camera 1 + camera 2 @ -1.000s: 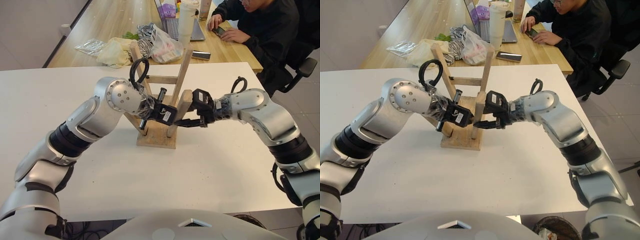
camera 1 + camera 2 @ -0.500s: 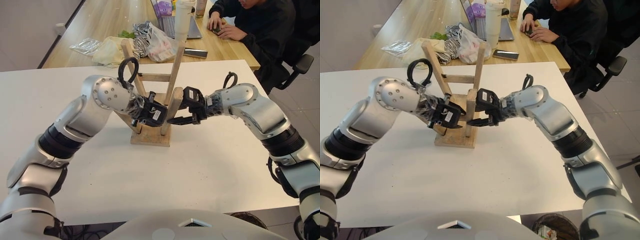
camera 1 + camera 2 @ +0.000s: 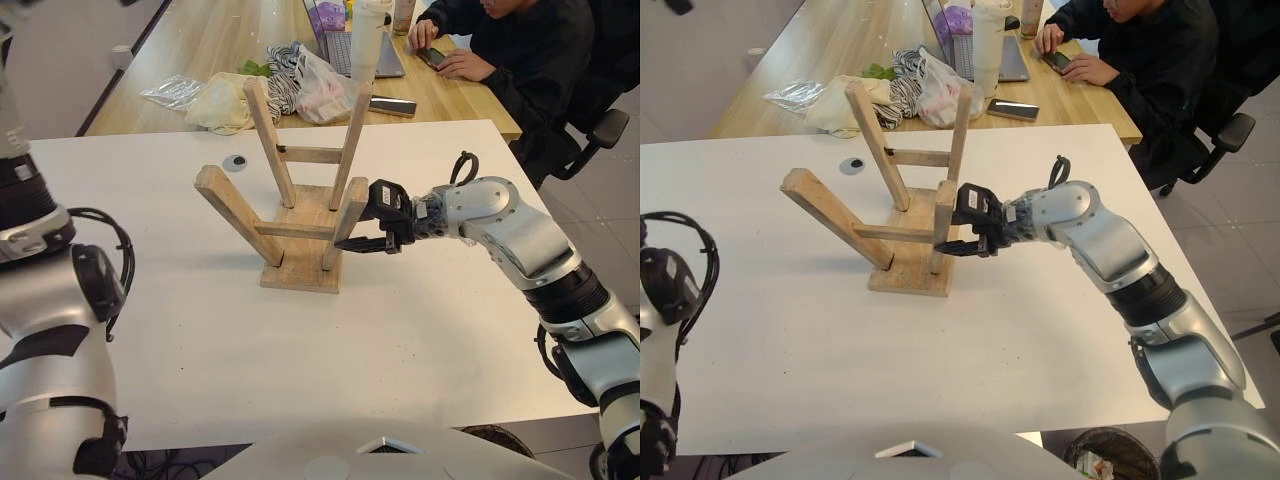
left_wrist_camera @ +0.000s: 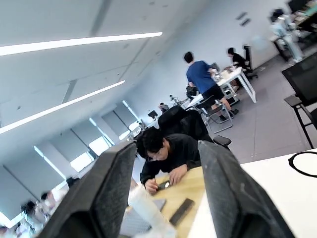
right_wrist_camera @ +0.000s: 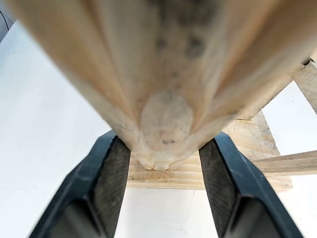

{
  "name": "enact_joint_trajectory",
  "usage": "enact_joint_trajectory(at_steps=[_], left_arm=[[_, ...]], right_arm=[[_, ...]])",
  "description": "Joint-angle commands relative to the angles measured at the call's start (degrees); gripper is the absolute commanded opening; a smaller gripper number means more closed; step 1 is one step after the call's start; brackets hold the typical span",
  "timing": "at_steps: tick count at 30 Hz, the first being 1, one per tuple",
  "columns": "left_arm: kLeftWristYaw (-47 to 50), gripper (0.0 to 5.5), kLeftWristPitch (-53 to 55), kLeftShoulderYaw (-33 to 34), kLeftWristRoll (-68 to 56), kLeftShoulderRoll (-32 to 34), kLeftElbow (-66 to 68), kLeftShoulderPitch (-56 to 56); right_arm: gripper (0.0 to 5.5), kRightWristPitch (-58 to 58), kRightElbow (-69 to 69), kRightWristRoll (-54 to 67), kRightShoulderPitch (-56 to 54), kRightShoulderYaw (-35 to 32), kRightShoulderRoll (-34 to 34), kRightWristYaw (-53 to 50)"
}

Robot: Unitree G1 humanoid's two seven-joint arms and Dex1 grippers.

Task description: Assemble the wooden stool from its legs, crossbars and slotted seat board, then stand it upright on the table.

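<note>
R gripper (image 3: pixel 352 228) is closed on a short pale wooden stool leg (image 5: pixel 163 79). Its two black fingers (image 5: pixel 106 183) press one on each side of the leg partway up, w/ no gap seen, and the R arm comes in from the robot's right, low over the table. That leg belongs to the light-wood stool (image 3: pixel 300 215), which sits upside down near the centre of the white table (image 3: pixel 400 340), w/ its flat slotted seat board (image 3: pixel 298 272) down on the tabletop and the legs pointing up. The gripped leg is the near-right one. A thin wooden crossbar (image 3: pixel 290 230) joins it to the near-left leg (image 3: pixel 232 212), which leans steeply out toward the robot's left. The two far legs stand taller and splay slightly, w/ a second crossbar (image 3: pixel 312 155) between them. A small dark round object (image 3: pixel 235 162) lies on the table just beside the stool, on its far-left side, not touching it. L gripper (image 4: pixel 166 188) is raised well away from the stool, its two dark fingers partly open w/ nothing between them. Beyond the white table is a wooden table (image 3: pixel 200 40) w/ plastic bags (image 3: pixel 325 90), a dark phone (image 3: pixel 402 108), a laptop (image 3: pixel 350 50) and a tall white cup (image 3: pixel 368 40).
</note>
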Motion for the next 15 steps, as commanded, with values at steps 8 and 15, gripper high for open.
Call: enact_joint_trajectory(at_steps=[8,15], left_arm=[[-21.06,2.26,-17.98,-13.52,8.46,2.72,12.56,33.33],[-23.25,2.44,-9.43,-16.42,2.41,1.63,-1.42,41.73]], right_arm=[[2.0,-3.19,1.83,-0.64,9.01,-2.04,-8.21,13.68],[2.0,-3.77,2.0,-1.27,8.75,-2.53,-8.18,14.49]])
